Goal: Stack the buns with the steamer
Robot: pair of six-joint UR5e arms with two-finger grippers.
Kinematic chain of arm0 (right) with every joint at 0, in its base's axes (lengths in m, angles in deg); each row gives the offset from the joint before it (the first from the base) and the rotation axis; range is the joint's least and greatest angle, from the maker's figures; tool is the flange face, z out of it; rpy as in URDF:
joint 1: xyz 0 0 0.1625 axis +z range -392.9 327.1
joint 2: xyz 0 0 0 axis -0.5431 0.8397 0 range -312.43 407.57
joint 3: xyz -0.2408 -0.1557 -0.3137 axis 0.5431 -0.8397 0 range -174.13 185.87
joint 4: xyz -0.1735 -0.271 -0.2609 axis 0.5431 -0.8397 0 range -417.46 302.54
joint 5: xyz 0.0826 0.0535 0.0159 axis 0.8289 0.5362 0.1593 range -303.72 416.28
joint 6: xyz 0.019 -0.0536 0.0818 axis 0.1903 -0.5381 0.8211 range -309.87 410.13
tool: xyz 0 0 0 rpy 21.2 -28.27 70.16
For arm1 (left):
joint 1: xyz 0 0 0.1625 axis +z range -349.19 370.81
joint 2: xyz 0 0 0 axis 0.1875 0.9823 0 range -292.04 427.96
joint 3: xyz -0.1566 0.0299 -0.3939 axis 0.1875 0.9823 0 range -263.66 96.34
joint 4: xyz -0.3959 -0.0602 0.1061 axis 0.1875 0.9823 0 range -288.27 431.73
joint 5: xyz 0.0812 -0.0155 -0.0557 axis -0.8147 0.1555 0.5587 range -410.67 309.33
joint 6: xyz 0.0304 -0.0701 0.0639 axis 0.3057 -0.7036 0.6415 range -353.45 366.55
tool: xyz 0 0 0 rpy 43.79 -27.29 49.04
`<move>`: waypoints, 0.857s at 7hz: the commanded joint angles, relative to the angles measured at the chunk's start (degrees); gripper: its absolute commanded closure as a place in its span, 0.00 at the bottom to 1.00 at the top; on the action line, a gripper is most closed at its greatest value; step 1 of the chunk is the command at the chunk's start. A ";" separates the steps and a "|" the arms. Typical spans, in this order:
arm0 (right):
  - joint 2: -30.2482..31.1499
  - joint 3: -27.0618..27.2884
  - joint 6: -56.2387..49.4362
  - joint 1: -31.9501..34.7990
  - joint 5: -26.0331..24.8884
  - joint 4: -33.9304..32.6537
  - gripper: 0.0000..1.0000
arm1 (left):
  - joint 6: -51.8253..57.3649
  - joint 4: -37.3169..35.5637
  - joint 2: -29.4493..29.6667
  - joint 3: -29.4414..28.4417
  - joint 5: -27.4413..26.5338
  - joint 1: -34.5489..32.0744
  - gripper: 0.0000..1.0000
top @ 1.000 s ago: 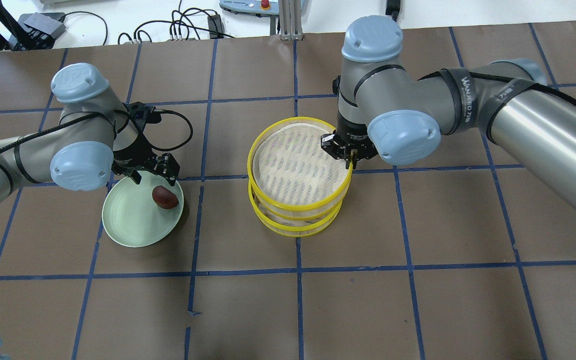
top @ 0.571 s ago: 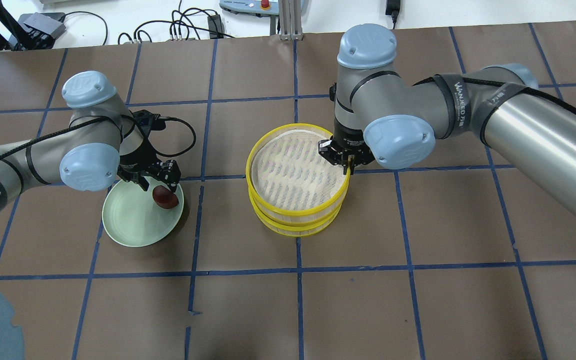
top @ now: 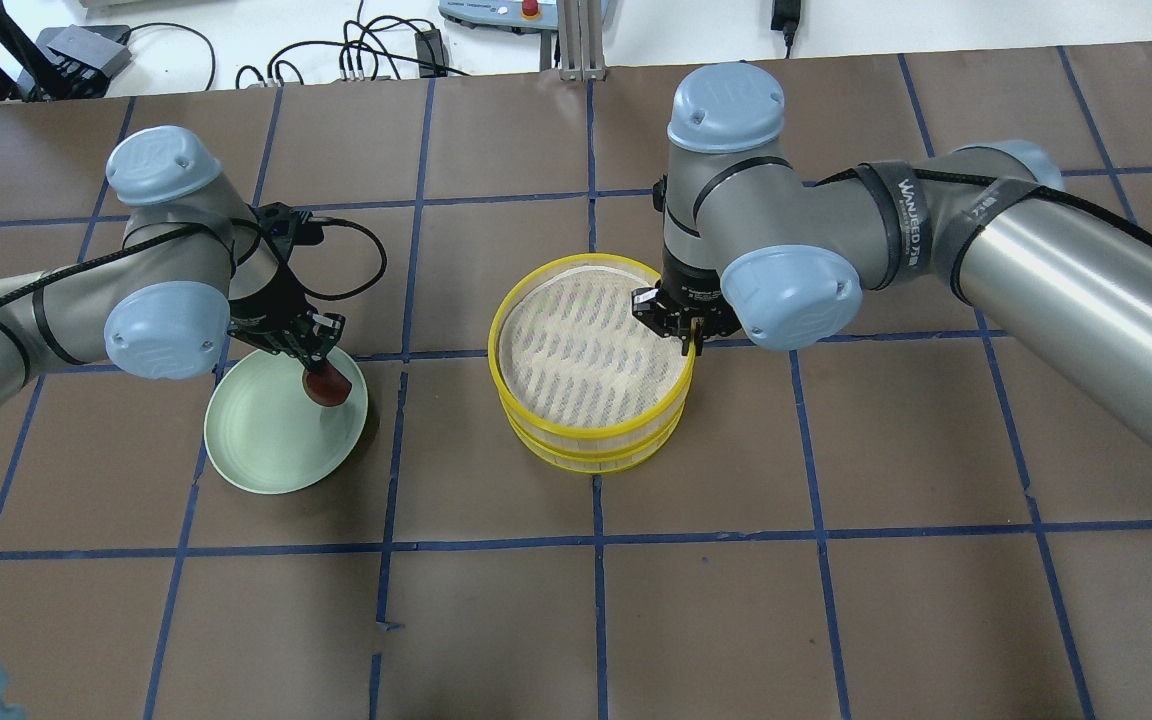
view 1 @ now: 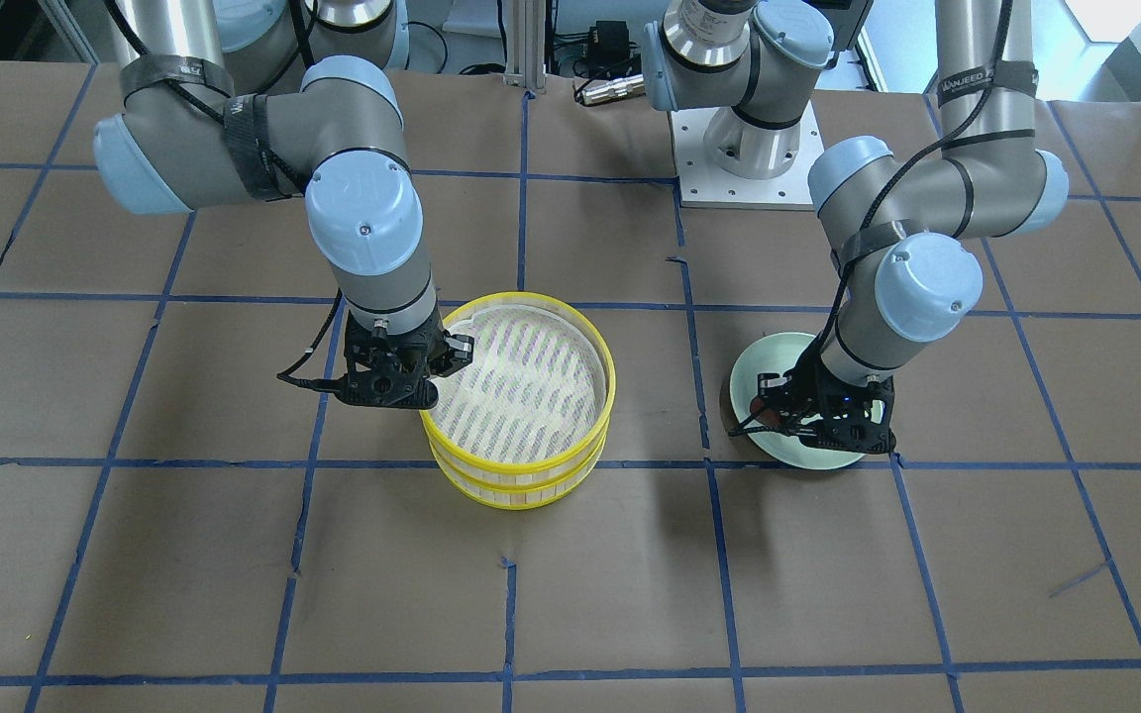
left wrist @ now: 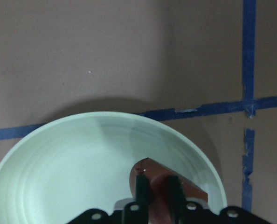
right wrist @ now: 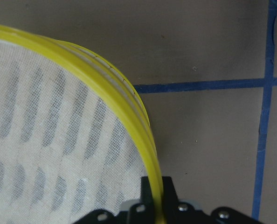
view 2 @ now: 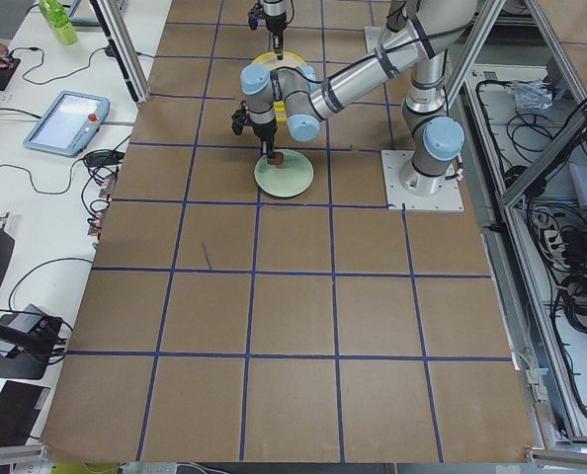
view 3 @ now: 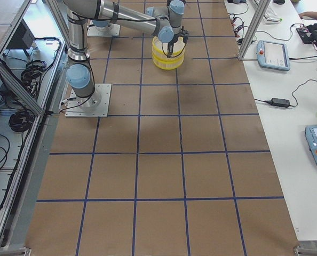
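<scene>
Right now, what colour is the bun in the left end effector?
The bun is dark reddish-brown, seen against the pale green plate; the overhead view shows it best.

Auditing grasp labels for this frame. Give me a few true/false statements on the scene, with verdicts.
1. The left pincer is closed around the dark bun on the plate. True.
2. A white bun also lies on the plate. False: only the dark bun shows there.
3. The right pincer grips the steamer by its yellow rim. True.
4. The steamer is a single tier. False: two tiers are stacked.
</scene>
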 commanded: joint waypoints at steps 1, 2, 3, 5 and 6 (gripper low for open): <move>-0.23 0.03 0.00 0.03 0.05 -0.08 0.94 | -2.09 5.66 -5.92 -1.38 0.19 -1.83 0.97; -0.40 0.03 0.00 0.03 0.05 -0.08 0.93 | -5.85 9.69 -6.73 -4.35 0.71 -3.84 0.97; -0.57 0.03 0.17 0.03 0.05 0.00 0.80 | -9.97 12.61 -6.83 -7.86 1.07 -7.17 0.97; -0.75 0.03 -0.26 0.03 -0.04 0.00 0.00 | -18.60 12.90 -6.04 -12.01 5.19 -11.32 0.97; -0.40 -0.14 -0.35 -0.06 -0.39 0.18 0.00 | -20.98 12.38 -5.95 -12.81 8.68 -12.20 0.97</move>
